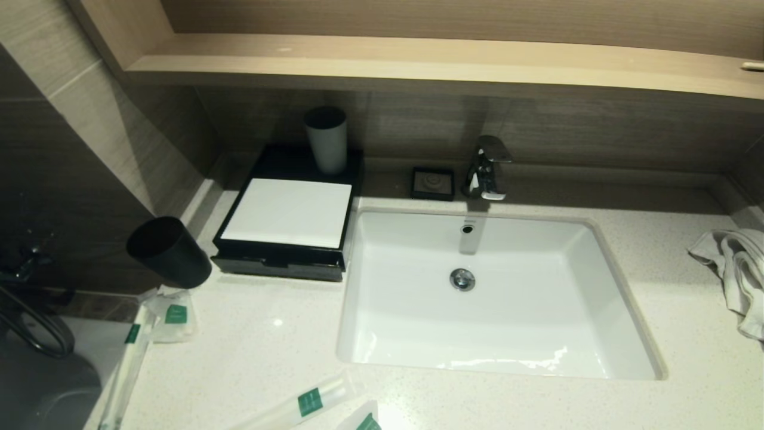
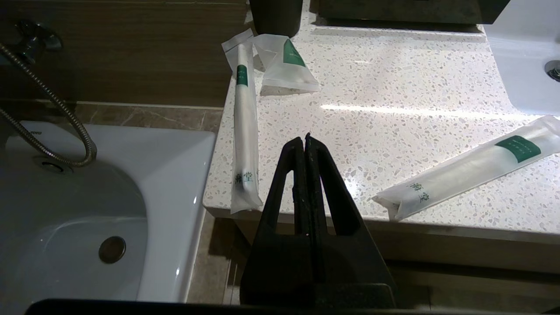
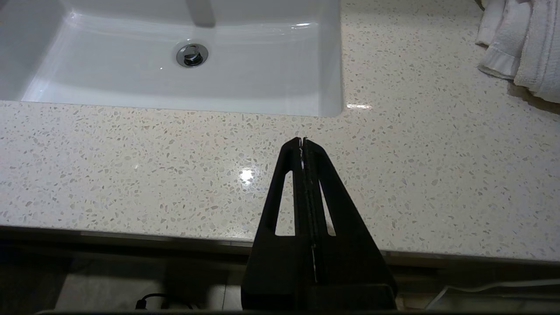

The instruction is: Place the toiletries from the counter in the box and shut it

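Worktop (image 1: 262,358), white speckled stone, set around a white rectangular sink basin (image 1: 418,346) with a chrome tap (image 1: 488,167) behind it.

Box (image 1: 289,212): flat, black, white top panel, at the back left of the worktop just beside the basin; its shallow front drawer (image 1: 277,267) looks pushed in or nearly so. A white cup (image 1: 326,140) stands on its rear edge; a black cup (image 1: 169,252) stands upright at its front left corner.

Toiletries, whitish packets with green labels, all on the worktop and outside the box:
- long thin packet (image 2: 245,131) along the left edge;
- short flat packet (image 2: 284,65) touching its far end, just beside the black cup;
- long packet (image 2: 472,168) near the front edge (a further packet (image 1: 364,421) shows only partly in the head view).

Soap dish (image 1: 433,183), small black square, left of the tap. Towel (image 1: 737,272), white cloth, crumpled at the right end.

Left gripper (image 2: 305,136): jaws pressed together, holding nothing, off the front left edge of the worktop. Right gripper (image 3: 302,140): jaws likewise closed and empty, off the front edge below the basin.
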Robot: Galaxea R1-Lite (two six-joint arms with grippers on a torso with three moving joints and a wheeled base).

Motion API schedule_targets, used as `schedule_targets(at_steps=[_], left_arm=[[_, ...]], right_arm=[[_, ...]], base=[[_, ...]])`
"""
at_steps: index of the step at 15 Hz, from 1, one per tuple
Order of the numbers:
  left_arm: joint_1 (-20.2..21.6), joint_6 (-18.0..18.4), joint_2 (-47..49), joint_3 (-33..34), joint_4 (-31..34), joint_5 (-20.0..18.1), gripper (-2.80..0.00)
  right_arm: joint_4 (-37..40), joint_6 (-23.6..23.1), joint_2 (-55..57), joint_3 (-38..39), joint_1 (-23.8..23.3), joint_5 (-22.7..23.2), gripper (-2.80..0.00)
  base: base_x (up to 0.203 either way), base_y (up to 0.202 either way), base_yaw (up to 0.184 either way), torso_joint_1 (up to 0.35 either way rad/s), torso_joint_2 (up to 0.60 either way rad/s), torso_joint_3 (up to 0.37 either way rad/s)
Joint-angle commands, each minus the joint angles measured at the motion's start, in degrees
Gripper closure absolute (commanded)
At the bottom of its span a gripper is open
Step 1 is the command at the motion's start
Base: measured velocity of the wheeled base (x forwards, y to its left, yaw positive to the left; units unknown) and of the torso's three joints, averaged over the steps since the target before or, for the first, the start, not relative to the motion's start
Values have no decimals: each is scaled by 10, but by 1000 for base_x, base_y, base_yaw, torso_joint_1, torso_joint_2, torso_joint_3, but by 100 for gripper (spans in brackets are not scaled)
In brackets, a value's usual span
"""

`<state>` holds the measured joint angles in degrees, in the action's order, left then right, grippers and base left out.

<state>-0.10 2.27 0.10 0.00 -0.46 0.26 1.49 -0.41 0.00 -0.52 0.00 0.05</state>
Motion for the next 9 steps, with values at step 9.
schedule_targets(at_steps=[9], left_arm=[[0, 7, 1, 0, 3, 1, 0]], right_arm=[[0, 0, 0, 0, -1, 0, 0]], base=[[0, 0, 0, 0, 0, 0]])
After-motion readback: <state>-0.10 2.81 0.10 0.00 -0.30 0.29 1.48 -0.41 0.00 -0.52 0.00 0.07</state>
